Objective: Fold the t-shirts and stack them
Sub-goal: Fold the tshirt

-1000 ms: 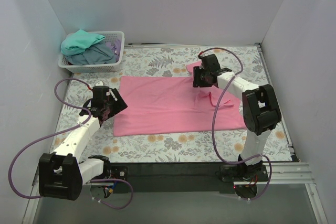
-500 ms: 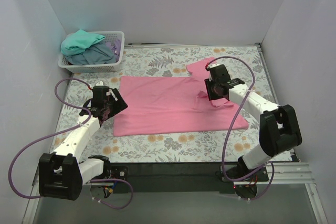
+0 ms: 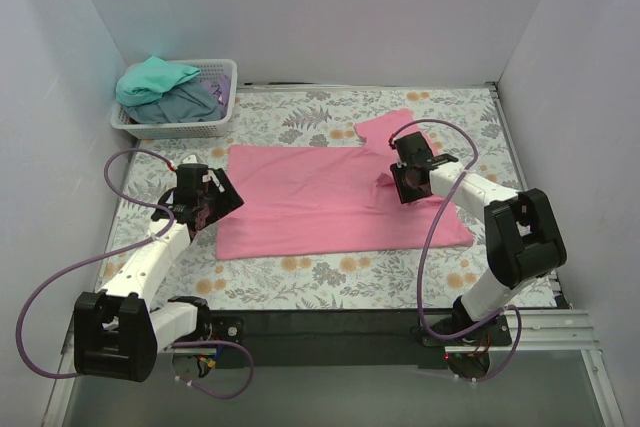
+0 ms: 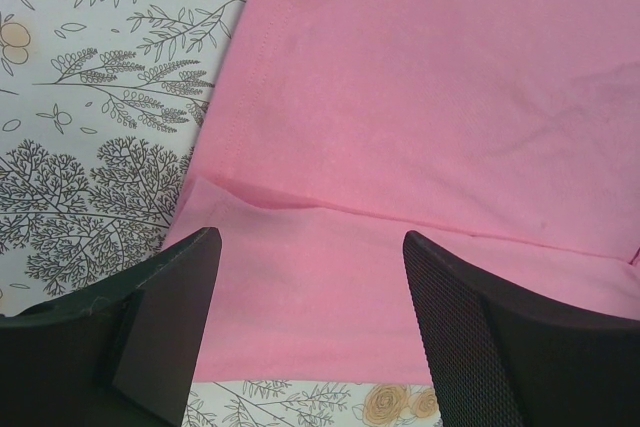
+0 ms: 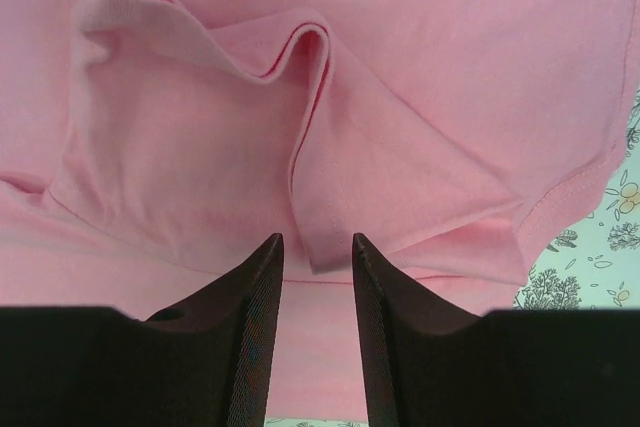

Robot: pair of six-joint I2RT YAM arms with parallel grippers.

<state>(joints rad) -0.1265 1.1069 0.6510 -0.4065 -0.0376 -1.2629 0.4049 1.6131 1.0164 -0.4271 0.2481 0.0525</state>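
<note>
A pink t-shirt (image 3: 310, 202) lies spread flat on the flowered table (image 3: 300, 277). Its right sleeve is rumpled into a raised fold (image 5: 300, 77). My right gripper (image 3: 407, 185) hovers low over that fold, jaws a little apart, with the sleeve's hem corner (image 5: 318, 252) lying between the fingertips (image 5: 265, 257). My left gripper (image 3: 212, 199) is open wide over the shirt's left edge, near the folded-over corner (image 4: 300, 277). Teal (image 3: 155, 77) and grey-blue (image 3: 188, 102) t-shirts sit heaped in the basket.
A white lattice basket (image 3: 180, 129) stands at the far left corner. White walls close in the table on the left, back and right. A dark strip runs along the near edge by the arm bases.
My right gripper has moved from the far sleeve toward the near side and settled over the rumpled fold. The left arm has not moved.
</note>
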